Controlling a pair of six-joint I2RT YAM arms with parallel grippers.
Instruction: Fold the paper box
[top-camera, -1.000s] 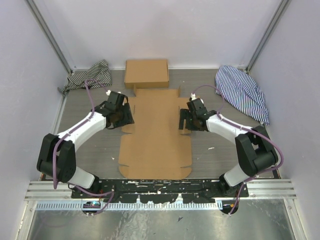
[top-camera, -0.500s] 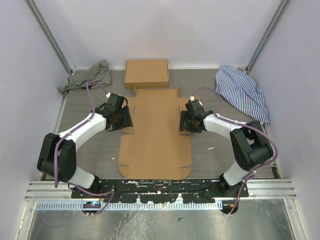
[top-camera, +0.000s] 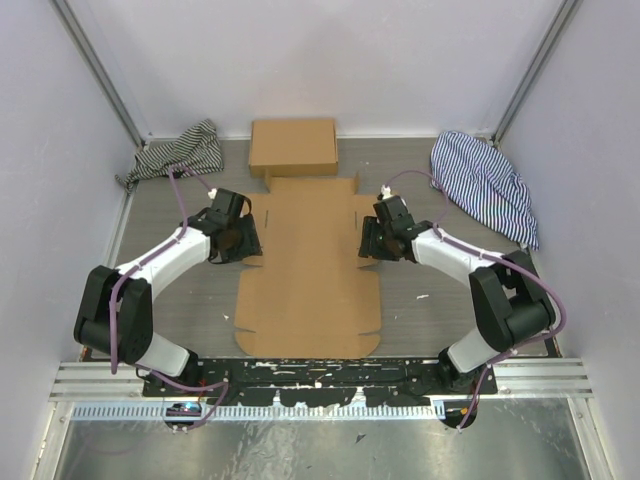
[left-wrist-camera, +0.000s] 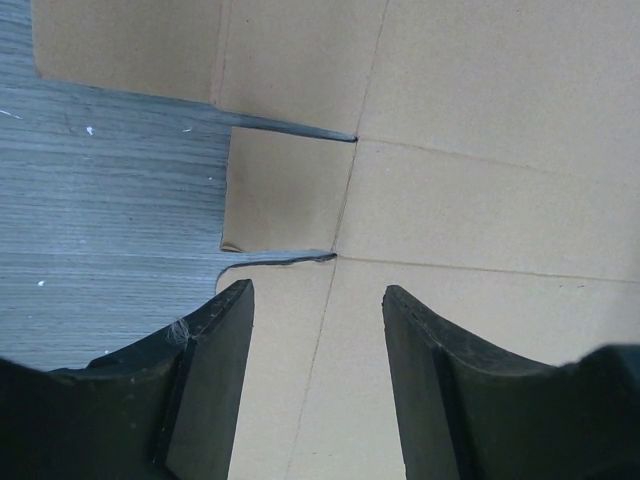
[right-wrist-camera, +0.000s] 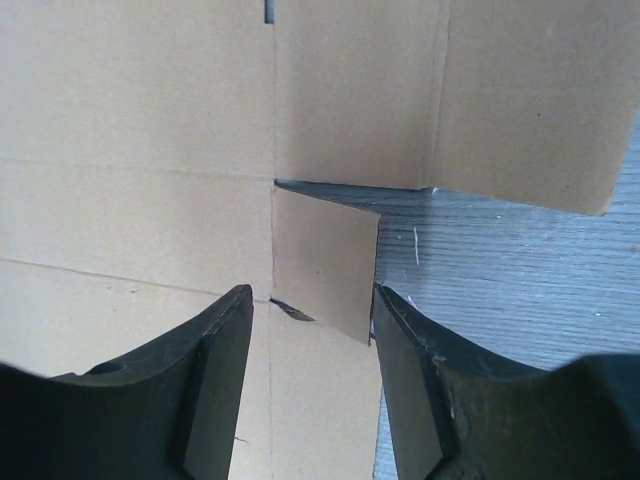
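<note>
The paper box (top-camera: 310, 275) lies flat on the grey table as a brown die-cut sheet, its flaps spread out. At the sheet's left edge my left gripper (top-camera: 246, 241) is open and points down. In the left wrist view the left gripper (left-wrist-camera: 318, 300) straddles a crease in the sheet (left-wrist-camera: 480, 200), just below a small side tab (left-wrist-camera: 285, 190). My right gripper (top-camera: 371, 243) is open at the sheet's right edge. In the right wrist view the right gripper (right-wrist-camera: 312, 300) straddles the right side flap; its outer finger (right-wrist-camera: 410, 370) sits at the flap's free edge, below a small, slightly lifted tab (right-wrist-camera: 325, 255).
A ready-formed brown cardboard box (top-camera: 293, 146) stands at the back, just beyond the sheet. One striped cloth (top-camera: 180, 150) lies at the back left and another striped cloth (top-camera: 485, 185) at the back right. Walls close in on three sides, and a metal rail (top-camera: 320, 375) runs along the near edge.
The right gripper's jaws have narrowed over the right side flap, and the right arm has shifted slightly. The left gripper has hardly moved. The sheet has slid a little to the left.
</note>
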